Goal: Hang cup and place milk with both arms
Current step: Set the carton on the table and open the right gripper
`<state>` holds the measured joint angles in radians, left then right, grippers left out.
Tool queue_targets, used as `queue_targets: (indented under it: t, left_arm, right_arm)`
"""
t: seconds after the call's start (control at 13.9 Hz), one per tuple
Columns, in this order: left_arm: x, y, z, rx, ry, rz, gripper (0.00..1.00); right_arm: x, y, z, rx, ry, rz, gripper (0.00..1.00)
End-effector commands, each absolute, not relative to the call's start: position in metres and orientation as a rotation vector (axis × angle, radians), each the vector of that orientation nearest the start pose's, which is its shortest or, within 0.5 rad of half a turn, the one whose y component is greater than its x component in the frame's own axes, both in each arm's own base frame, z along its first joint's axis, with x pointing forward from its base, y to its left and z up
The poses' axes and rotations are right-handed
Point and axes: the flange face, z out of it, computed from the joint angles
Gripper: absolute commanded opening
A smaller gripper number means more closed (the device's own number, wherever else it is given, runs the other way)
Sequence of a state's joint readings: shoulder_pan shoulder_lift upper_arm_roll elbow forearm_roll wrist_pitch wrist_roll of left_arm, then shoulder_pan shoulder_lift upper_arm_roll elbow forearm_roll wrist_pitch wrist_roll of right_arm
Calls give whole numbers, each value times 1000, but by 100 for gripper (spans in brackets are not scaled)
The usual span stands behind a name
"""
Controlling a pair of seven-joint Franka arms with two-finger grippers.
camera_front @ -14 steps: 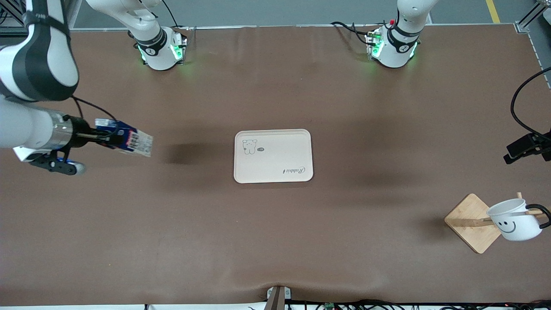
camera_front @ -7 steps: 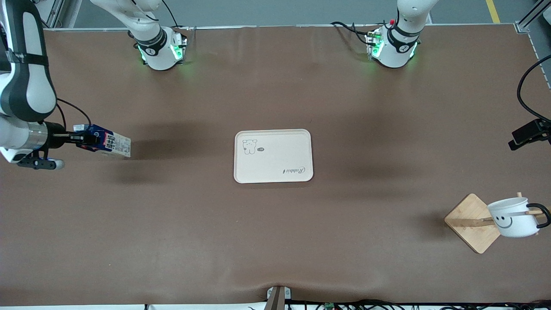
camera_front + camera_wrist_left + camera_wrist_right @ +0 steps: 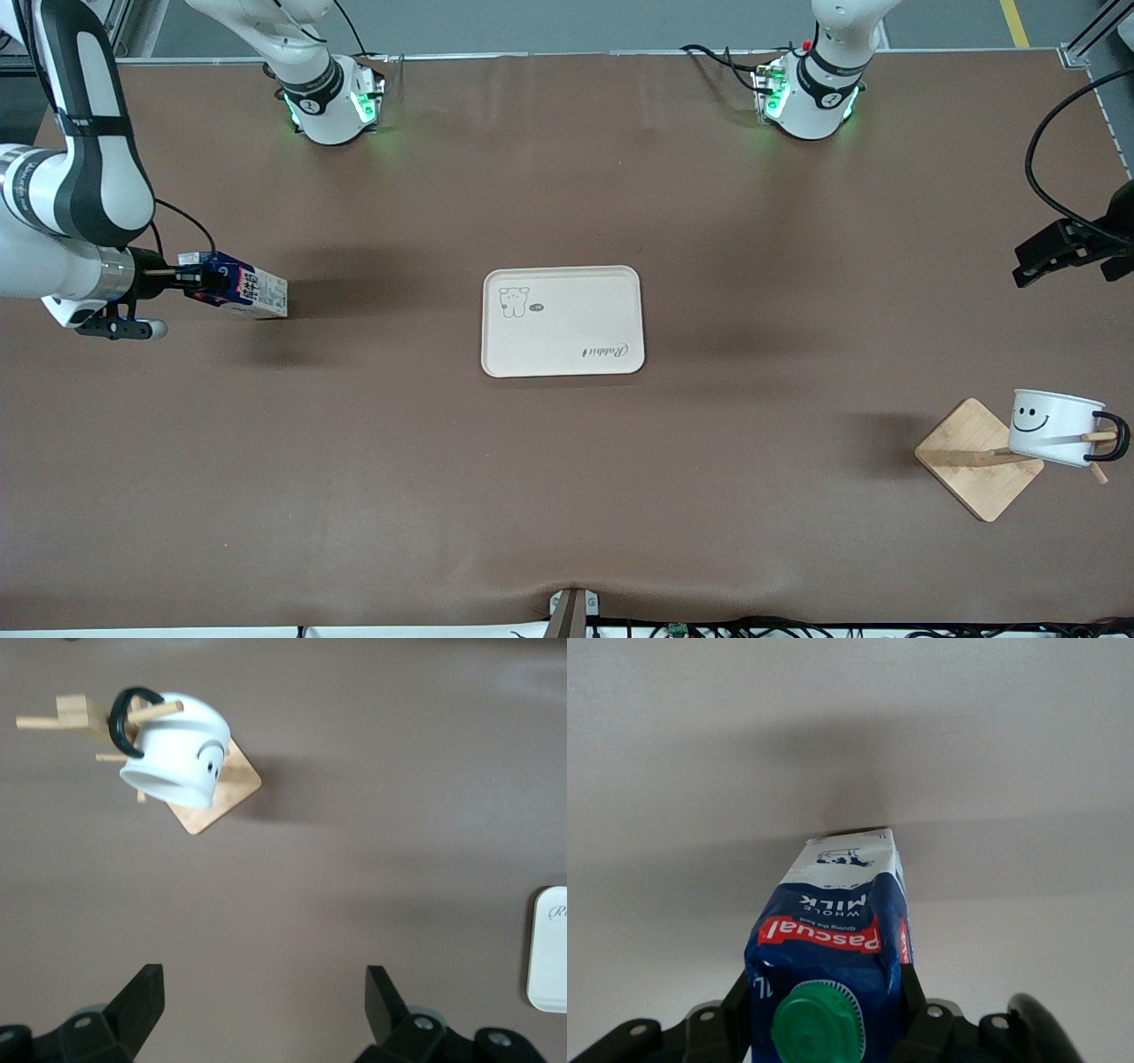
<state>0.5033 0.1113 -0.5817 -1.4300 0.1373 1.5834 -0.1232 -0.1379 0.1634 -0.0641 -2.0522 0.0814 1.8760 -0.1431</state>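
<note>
Since half a second ago the right arm (image 3: 75,204) has come down toward the desk (image 3: 567,496), carrying the milk (image 3: 241,296) along; the left hand (image 3: 1059,252) has lifted away from the rack, and the cup has swung on its peg so the smiley now sits upright.

Right arm: the right hand (image 3: 197,280) is clenched on the milk's capped end, fingers either side of the green cap (image 3: 818,1025) in the right wrist view. Carton is tipped a little, its pale bottom pointing down at the desk. It looks close over the desk; I cannot tell whether it touches. The tray lies well apart, ahead of the hand.

Left arm: left hand released, jaws wide and empty in the left wrist view, hovering over the desk at the left arm's end. The wooden rack (image 3: 978,458) stands well below and ahead of it.

Cup (image 3: 1054,428): hangs by its black handle (image 3: 126,719) on a rack peg, free of the hand. Hanging looks done.

Left to do, as I judge: stand the milk on the desk, let go.
</note>
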Motion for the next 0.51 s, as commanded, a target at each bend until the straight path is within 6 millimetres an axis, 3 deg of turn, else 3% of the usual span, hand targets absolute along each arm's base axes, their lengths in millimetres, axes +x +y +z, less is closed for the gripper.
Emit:
queue_targets:
  t: [0.0,0.07,0.14,0.43]
  left_arm:
    - [569,-23,644,-3050,-92,-70,100]
    - [566,-19,643,-3049,-104,-65,100]
    - [564,-12,643,-3061,-117,-60,100]
    - [544,-16,637,-3086,-84,-27,100]
  right_arm:
    - [518,-99,337,-2977,140,460,20]
    - [519,-100,337,-2975,147,456,49]
    - [519,-100,337,-2975,149,456,99]
    - [524,-99,346,-2976,144,452,100]
